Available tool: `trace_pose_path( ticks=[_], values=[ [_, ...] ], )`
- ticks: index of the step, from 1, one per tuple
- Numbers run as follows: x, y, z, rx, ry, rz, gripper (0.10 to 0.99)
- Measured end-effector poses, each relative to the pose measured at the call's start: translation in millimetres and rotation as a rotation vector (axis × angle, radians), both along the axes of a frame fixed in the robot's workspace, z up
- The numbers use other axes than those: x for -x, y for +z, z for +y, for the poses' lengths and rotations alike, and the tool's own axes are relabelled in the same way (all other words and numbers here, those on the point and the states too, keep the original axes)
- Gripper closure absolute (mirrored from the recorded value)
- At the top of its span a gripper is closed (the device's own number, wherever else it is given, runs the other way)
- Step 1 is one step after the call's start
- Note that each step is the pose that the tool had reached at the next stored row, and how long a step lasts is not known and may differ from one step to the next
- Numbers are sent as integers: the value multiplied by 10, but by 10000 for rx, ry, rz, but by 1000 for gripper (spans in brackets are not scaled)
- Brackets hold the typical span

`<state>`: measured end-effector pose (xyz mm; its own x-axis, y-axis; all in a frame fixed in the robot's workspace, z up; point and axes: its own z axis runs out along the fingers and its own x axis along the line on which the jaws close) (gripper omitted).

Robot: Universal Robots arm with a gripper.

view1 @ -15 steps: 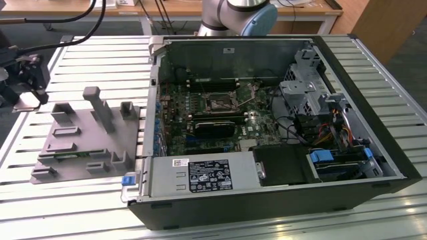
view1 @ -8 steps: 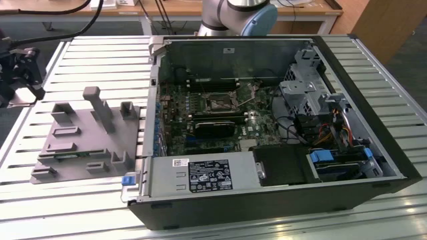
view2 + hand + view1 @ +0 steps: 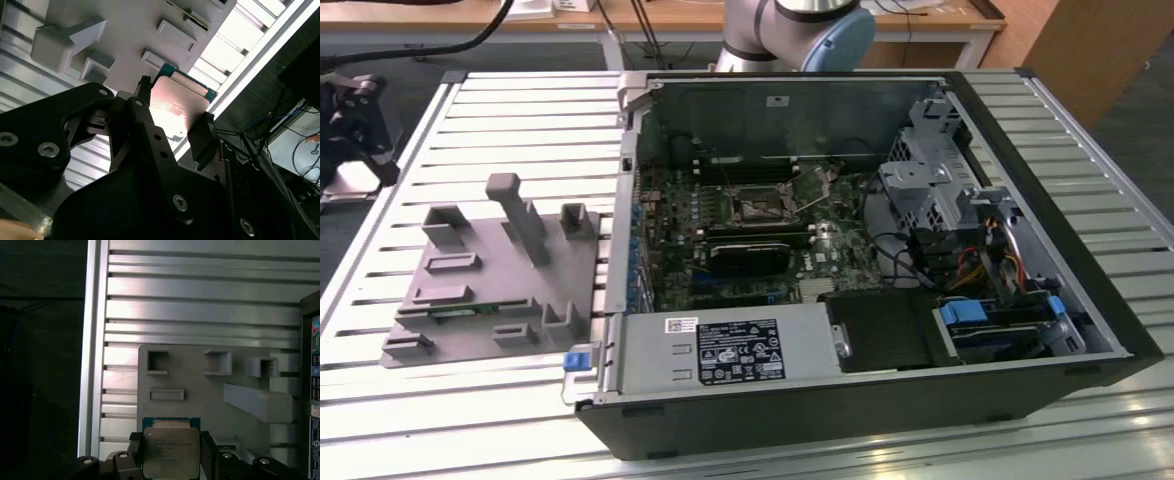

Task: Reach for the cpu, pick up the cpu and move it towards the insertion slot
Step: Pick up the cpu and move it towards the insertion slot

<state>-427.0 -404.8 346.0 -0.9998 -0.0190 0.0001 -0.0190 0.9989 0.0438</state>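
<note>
I read hand point(image 3: 171, 454) clamped on cpu point(image 3: 170, 446), chip pinched between both fingers point(image 3: 207, 450), far edge cut off; can't tell whether it's clear of grey tray point(image 3: 200, 390).

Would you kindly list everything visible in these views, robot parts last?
table: one, silvery slatted, under everything.
tray: one, grey, on the table at the exterior view's left.
computer case: one, black, open, beside the tray.
insertion slot: one, dark with silvery frame, inside the case.
cpu: one, silvery top, green rim, over the tray.
robot arm: one, grey and blue, behind the case.
end effector: one, black, closed on the cpu.
</note>
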Motion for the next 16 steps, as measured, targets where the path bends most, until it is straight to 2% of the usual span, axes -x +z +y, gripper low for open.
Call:
trace_pose_path(
  ticks=[16],
  values=[
    [0, 375, 1, -1, 0, -1, 541]
  ],
)
